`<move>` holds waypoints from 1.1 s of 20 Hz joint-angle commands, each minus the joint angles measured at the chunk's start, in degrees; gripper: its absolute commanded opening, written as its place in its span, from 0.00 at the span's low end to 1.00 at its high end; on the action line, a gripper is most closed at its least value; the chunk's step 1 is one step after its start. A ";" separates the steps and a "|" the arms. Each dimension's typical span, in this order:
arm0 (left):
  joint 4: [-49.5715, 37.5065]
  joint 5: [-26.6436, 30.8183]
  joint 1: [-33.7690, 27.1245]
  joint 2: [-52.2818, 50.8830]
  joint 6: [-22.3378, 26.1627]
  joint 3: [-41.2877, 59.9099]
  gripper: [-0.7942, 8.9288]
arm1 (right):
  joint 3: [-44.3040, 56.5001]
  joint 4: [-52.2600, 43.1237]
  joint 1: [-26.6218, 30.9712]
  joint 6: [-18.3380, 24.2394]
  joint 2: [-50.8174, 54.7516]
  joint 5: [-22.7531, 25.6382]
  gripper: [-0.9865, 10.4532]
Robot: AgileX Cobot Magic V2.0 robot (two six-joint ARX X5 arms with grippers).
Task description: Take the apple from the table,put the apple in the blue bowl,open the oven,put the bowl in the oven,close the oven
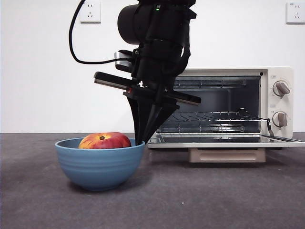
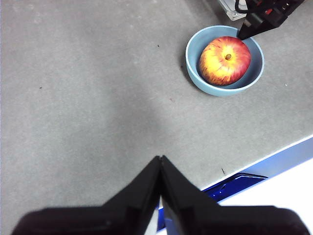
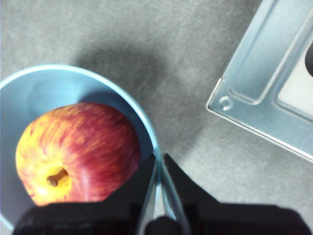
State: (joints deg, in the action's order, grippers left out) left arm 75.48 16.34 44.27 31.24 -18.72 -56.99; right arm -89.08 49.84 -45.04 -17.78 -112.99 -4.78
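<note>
The red and yellow apple (image 1: 105,141) (image 2: 224,59) (image 3: 78,152) lies inside the blue bowl (image 1: 97,167) (image 2: 191,73) (image 3: 49,73), which stands on the dark grey table (image 1: 214,195). My right gripper (image 1: 140,140) (image 3: 159,159) comes down from above and is shut on the bowl's rim on the side facing the oven, one jaw inside and one outside. The cream oven (image 1: 279,86) stands at the right with its door (image 1: 224,140) (image 3: 274,83) folded down open. My left gripper (image 2: 160,159) is shut and holds nothing, high above bare table, far from the bowl.
The open door's edge lies close beside the bowl, level with its rim. A wire rack (image 1: 209,117) sits inside the oven. A blue and white edge (image 2: 274,171) runs past the table near my left gripper.
</note>
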 commanded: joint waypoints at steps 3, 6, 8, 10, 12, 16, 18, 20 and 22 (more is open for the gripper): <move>-0.11 0.26 -0.20 -0.24 -0.59 0.35 0.08 | -2.51 1.92 -0.09 -0.68 0.92 0.04 0.08; -0.11 0.28 -0.20 -0.24 -0.37 0.35 0.08 | -3.13 3.80 0.90 -0.57 2.80 0.79 0.08; -0.13 0.50 -0.20 -0.24 -0.17 0.35 0.08 | -3.13 4.61 2.12 -0.55 4.13 0.90 0.08; -0.13 1.60 -0.20 -0.24 -0.17 0.35 0.08 | -3.13 5.62 4.13 -0.61 5.40 0.94 0.08; -0.13 1.73 -0.20 -0.24 -0.17 0.35 0.08 | -3.15 6.34 6.64 -0.70 6.49 0.92 0.08; -1.07 1.60 -0.20 -0.22 -0.22 0.35 0.08 | -4.74 8.41 13.05 -1.01 7.30 0.48 0.08; -1.70 1.27 -0.20 -0.22 -0.26 0.35 0.08 | -6.10 8.48 15.96 -1.64 7.30 -1.40 0.08; -2.54 1.27 -0.20 -0.13 -0.33 0.35 0.08 | -7.87 8.96 18.27 -1.86 7.30 -2.01 0.08; -3.69 1.27 -0.20 -0.13 -0.22 0.35 0.08 | -10.03 9.49 20.46 -2.38 7.30 -2.05 0.08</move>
State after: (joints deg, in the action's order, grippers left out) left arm 72.14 17.54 44.27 31.27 -18.70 -56.99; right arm -98.54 59.70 -24.67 -19.33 -106.37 -6.44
